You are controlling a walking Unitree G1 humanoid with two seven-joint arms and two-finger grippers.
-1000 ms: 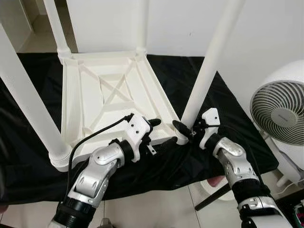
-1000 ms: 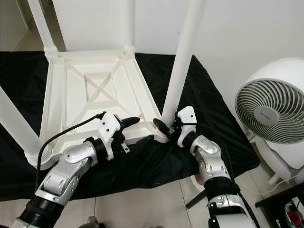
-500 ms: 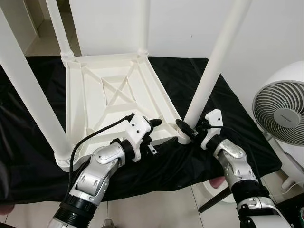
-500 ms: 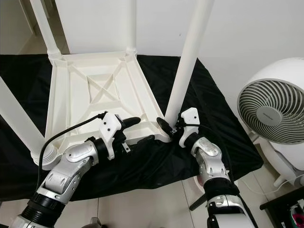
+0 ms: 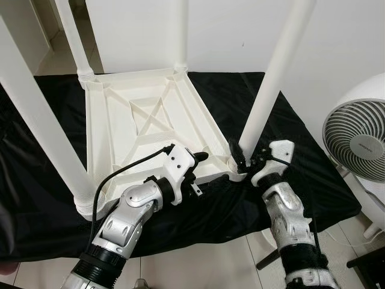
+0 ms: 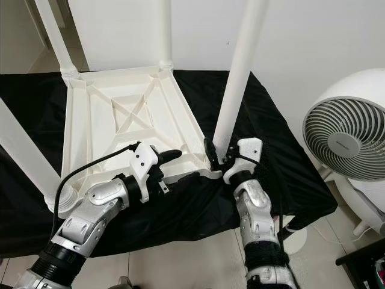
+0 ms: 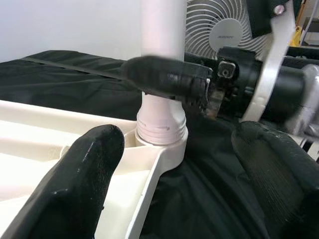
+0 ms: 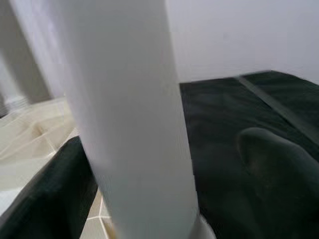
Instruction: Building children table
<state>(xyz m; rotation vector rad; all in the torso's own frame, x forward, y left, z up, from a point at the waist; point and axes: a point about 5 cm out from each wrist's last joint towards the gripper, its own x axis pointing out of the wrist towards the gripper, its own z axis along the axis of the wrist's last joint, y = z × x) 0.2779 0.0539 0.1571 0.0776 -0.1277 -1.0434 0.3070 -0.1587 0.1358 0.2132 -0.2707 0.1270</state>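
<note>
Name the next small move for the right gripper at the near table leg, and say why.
Probably close the right gripper on the near leg just above its socket. Its fingers straddle the leg's base without clamping it, while the left gripper, open, straddles the upturned tabletop's rim beside that corner. A firm grip seems needed before twisting or pressing the leg home.
</note>
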